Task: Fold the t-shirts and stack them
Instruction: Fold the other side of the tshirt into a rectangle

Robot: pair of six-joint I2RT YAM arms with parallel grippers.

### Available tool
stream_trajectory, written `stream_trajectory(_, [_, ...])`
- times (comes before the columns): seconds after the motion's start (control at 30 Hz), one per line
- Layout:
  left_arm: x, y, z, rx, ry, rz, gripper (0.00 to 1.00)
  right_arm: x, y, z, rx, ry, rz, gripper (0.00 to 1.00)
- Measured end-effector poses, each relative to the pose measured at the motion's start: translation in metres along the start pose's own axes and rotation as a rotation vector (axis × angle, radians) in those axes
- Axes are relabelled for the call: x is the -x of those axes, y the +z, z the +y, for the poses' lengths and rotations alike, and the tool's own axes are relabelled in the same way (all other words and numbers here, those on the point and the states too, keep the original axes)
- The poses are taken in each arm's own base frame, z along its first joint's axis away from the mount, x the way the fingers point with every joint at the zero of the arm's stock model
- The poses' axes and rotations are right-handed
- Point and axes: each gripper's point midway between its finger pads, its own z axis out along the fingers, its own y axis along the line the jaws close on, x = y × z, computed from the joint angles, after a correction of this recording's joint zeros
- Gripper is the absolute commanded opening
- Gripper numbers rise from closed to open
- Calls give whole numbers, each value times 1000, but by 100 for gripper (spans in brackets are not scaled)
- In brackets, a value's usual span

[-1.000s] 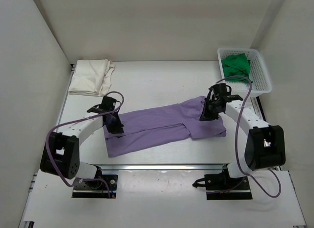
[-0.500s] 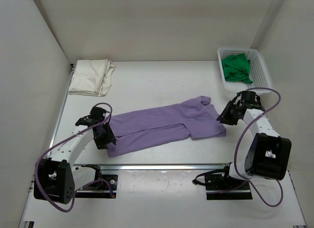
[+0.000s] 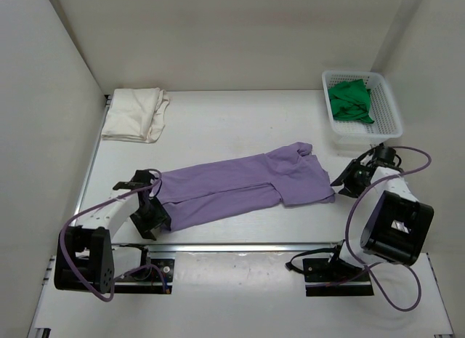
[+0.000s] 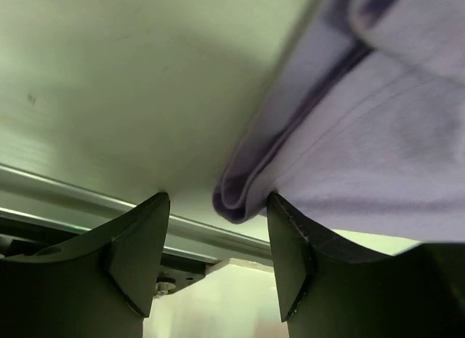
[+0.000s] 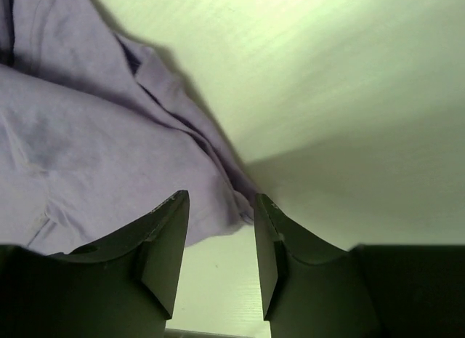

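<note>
A lavender-purple t-shirt point(image 3: 240, 189) lies flat and partly folded across the middle of the table. My left gripper point(image 3: 149, 216) is open at its near left corner; in the left wrist view that folded corner point(image 4: 240, 200) sits at the tips of the open left gripper point(image 4: 218, 198), not pinched. My right gripper point(image 3: 347, 180) is open just beyond the shirt's right edge, and the right wrist view shows the hem point(image 5: 87, 149) lying loose before the open right gripper point(image 5: 221, 197). A cream-white t-shirt point(image 3: 134, 114) lies folded at the back left. A bright green t-shirt point(image 3: 350, 102) is bunched in the basket.
The white lattice basket point(image 3: 391, 109) stands at the back right corner. An aluminium rail point(image 3: 240, 245) runs along the table's near edge, close behind my left gripper. White walls close in the table on the left, back and right.
Both grippers opened and let go of the purple shirt. The left one drew back to the near left corner, the right one swung out to the right. The shirt stayed spread out.
</note>
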Motion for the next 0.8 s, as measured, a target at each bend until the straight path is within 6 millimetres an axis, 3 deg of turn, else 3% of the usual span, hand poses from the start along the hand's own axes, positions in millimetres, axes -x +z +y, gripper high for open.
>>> stream_trajectory(0.1, [-1, 1, 1, -2, -31, 10, 61, -8, -3, -11, -2, 41, -14, 38])
stream_trajectory(0.17, [-2, 1, 1, -7, -51, 18, 50, -19, -2, -18, 8, 86, -2, 37])
stream_trajectory(0.2, [-3, 2, 0, -14, -63, 24, 36, -26, -1, -21, 14, 108, 13, 37])
stream_trajectory(0.23, [-4, 2, -1, -24, -75, 30, 28, -32, 1, -23, 19, 128, 31, 38])
stream_trajectory(0.33, [-4, 2, -12, -71, -86, 38, 17, -41, 5, -22, 35, 156, 66, 38])
stream_trajectory(0.47, [0, 2, -23, -119, -84, 29, 0, -36, 10, -15, 88, 179, 57, 35])
stream_trajectory(0.6, [11, 1, -28, -130, -71, 4, 0, -34, 16, -11, 129, 215, 40, 16])
stream_trajectory(0.73, [27, -3, -27, -116, -66, -38, 0, -34, 20, -9, 148, 236, 23, 2])
stream_trajectory(0.8, [33, -4, -25, -108, -61, -54, 0, -33, 18, -10, 151, 248, 13, 0])
